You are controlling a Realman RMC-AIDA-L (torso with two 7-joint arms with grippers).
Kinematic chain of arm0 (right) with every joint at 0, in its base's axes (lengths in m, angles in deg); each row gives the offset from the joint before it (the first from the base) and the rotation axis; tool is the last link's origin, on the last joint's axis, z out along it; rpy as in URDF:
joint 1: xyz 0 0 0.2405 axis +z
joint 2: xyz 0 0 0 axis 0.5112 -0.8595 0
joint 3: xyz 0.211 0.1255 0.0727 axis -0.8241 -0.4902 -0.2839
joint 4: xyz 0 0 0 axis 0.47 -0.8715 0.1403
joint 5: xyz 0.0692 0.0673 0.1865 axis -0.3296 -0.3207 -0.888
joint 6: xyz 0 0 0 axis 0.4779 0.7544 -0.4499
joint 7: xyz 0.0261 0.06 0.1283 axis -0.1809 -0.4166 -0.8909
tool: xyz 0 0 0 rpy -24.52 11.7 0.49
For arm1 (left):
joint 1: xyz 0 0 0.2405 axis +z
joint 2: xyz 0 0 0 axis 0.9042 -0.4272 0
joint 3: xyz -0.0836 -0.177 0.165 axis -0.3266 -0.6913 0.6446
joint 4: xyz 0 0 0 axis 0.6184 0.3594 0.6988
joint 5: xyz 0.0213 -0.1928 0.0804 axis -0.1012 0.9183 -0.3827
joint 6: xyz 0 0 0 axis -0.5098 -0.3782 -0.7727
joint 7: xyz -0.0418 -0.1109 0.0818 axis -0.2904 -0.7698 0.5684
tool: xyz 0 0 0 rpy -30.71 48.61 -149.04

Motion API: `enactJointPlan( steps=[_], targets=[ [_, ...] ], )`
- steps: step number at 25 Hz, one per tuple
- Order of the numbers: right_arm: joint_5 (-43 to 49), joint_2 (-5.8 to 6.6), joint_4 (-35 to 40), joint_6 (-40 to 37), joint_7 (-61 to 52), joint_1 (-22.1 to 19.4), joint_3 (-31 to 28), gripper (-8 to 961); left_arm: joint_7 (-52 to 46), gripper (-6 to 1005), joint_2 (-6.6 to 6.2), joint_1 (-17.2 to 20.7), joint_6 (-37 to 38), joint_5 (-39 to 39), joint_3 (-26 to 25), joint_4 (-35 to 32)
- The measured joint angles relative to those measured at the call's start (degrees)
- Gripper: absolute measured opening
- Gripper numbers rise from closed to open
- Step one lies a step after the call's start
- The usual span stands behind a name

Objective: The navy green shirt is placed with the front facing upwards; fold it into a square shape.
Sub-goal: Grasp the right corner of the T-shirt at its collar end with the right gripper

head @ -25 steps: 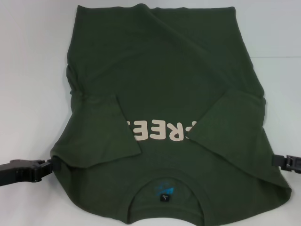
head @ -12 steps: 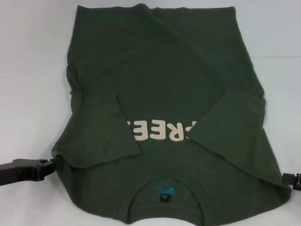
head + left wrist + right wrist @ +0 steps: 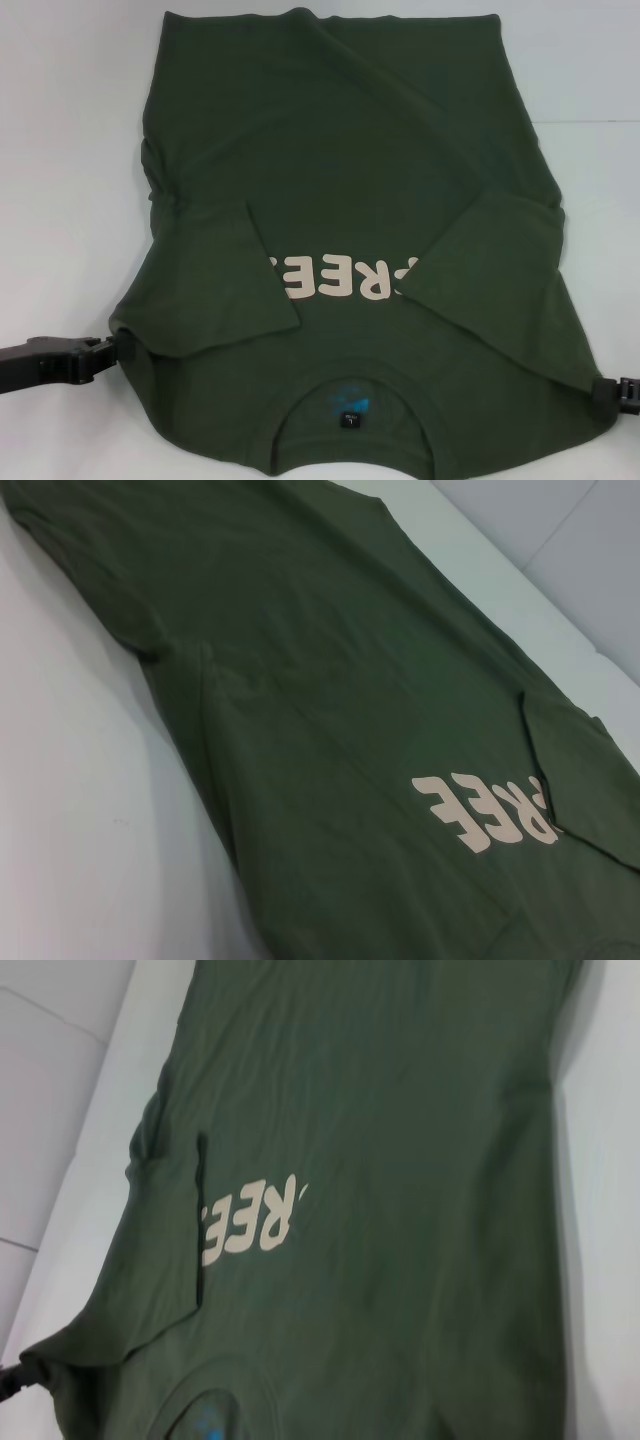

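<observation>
The navy green shirt [image 3: 340, 180] lies front up on the white table, collar and blue neck label [image 3: 350, 405] nearest me. Both sleeves are folded in over the chest and cover the ends of the cream lettering [image 3: 340, 280]. My left gripper [image 3: 112, 350] is at the shirt's left shoulder edge, shut on the fabric. The corner there is bunched up against it, which also shows in the right wrist view [image 3: 35, 1362]. My right gripper [image 3: 603, 392] is at the right shoulder corner, touching the shirt's edge. The shirt fills both wrist views [image 3: 330, 710].
The white table [image 3: 70, 150] runs bare on both sides of the shirt and beyond its hem. In the left wrist view the table's far edge [image 3: 520, 580] borders a pale floor.
My right gripper has moved nearer to me along the shirt's right edge, down to the shoulder corner. The left gripper and the shirt have hardly moved.
</observation>
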Motion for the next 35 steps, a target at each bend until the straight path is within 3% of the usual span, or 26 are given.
enactJointPlan(
  steps=[14, 19, 30, 35],
  targets=[
    [1.5, -0.8, -0.1, -1.5, -0.6, 1.5, 0.1, 868, 0.2, 33, -0.1, 0.0, 0.0, 0.0, 0.0, 0.0],
    [1.5, -0.82, 0.1, -1.4, -1.1, 1.2, -0.2, 705, 0.2, 33, -0.18, 0.0, 0.0, 0.0, 0.0, 0.0],
    [3.2, -0.84, 0.5, 0.1, -3.3, 1.5, 0.1, 464, 0.2, 34, -0.36, 0.0, -0.1, 0.0, 0.0, 0.0],
    [3.2, -0.9, 0.5, 0.2, -3.4, 1.4, 0.0, 218, 0.2, 34, -0.36, -0.1, -0.1, 0.0, 0.0, 0.0]
  ],
)
